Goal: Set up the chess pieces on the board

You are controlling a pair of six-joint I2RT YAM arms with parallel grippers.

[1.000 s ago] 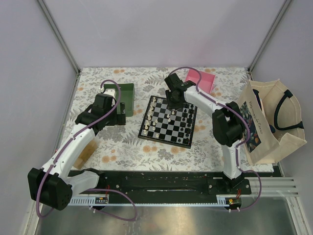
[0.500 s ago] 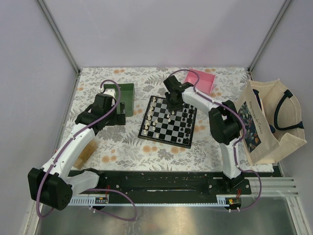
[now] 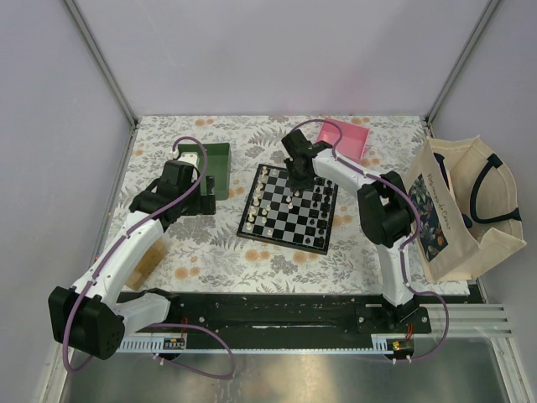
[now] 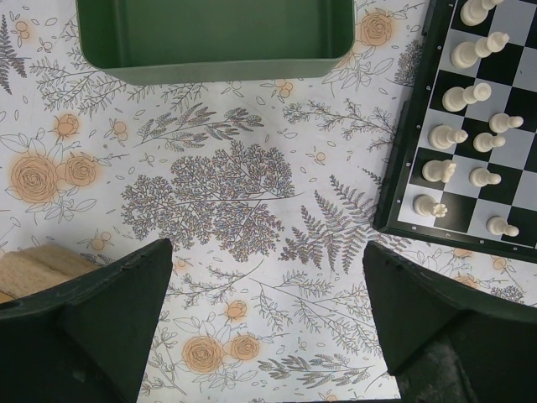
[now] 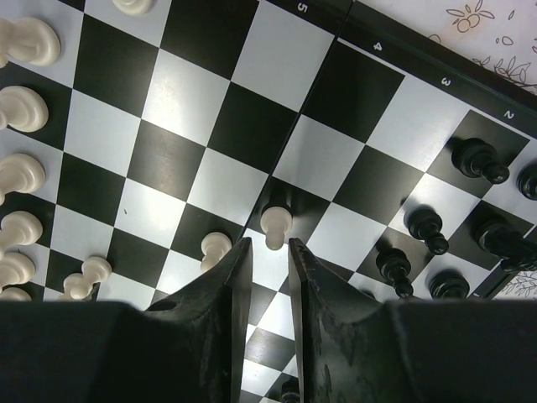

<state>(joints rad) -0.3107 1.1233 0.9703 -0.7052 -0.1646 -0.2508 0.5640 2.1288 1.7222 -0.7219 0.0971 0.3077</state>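
Nearest the bases, a tan block (image 3: 149, 262) lies by the left arm. Further out, the left gripper (image 4: 268, 327) hangs over the floral cloth (image 4: 218, 193) with its fingers spread wide and nothing between them, just left of the board (image 3: 289, 223). The board lies mid-table, slightly skewed. White pieces (image 4: 464, 95) stand in two files along its left edge, black pieces (image 5: 424, 227) on its right side, and a few stand out in the middle squares. The right gripper (image 5: 268, 243) points down over the far middle of the board, jaws drawn to a narrow gap. A white pawn (image 5: 275, 225) stands upright right at the fingertips (image 5: 239, 260); I cannot tell whether they pinch it. Beyond the left gripper sits the green tray (image 3: 216, 159). The pink box (image 3: 348, 138) is at the far edge, and a bag (image 3: 457, 214) stands on the right.
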